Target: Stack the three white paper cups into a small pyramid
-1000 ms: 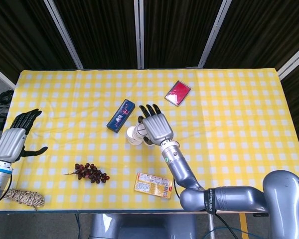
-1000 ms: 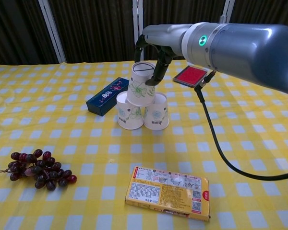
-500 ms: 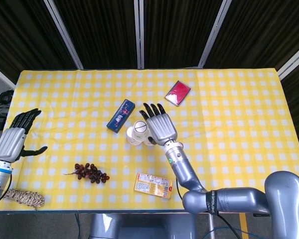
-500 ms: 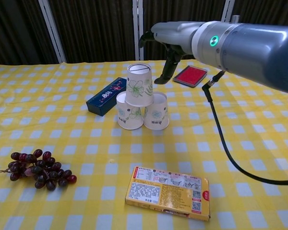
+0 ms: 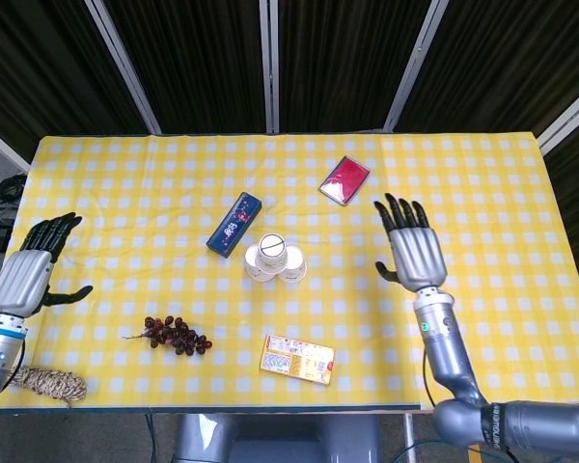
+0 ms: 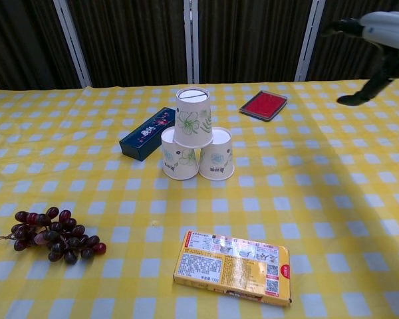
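Note:
Three white paper cups with a green flower print stand upside down mid-table. Two bottom cups (image 6: 179,155) (image 6: 217,154) sit side by side, and the top cup (image 6: 193,117) rests across them. From the head view the stack (image 5: 273,258) shows from above. My right hand (image 5: 412,247) hovers well to the right of the stack, fingers spread, holding nothing; the chest view catches only part of it (image 6: 376,46) at the top right. My left hand (image 5: 29,270) hangs open over the table's left side, holding nothing.
A dark blue box (image 6: 149,133) lies just left of the cups and a red case (image 6: 263,105) behind them to the right. Grapes (image 6: 52,234) lie front left, a yellow packet (image 6: 233,266) front centre. A twine bundle (image 5: 48,384) sits at the front left corner.
My right hand has let go of the top cup and drawn away to the right. The top cup stays on the two lower cups. The left hand has not moved.

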